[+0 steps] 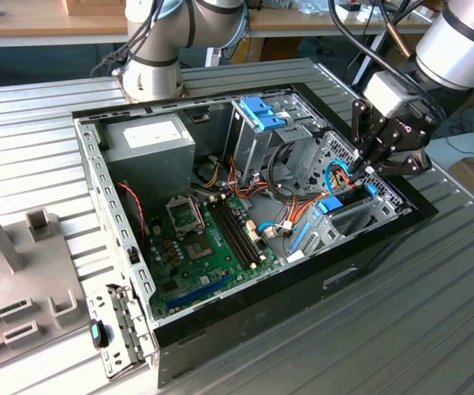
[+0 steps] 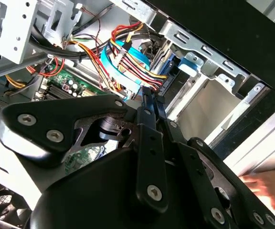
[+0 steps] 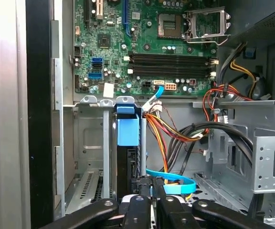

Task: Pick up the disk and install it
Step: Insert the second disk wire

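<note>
Disk [image 3: 127, 143] upright in bay, directly under gripper [image 3: 152, 198]

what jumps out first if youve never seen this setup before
The open computer case on the ribbed metal table, green motherboard exposed. At the exterior view's right, the black gripper reaches into the drive bay, just above the disk with its bright blue carrier, standing in its slot.

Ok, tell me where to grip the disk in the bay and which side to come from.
Grip the disk by its exposed long edge, just clear of the blue tab, with the claw across its thin thickness. Come straight in through the open side of the case: it stands on edge between the bay walls, so probably nothing else is reachable.
</note>
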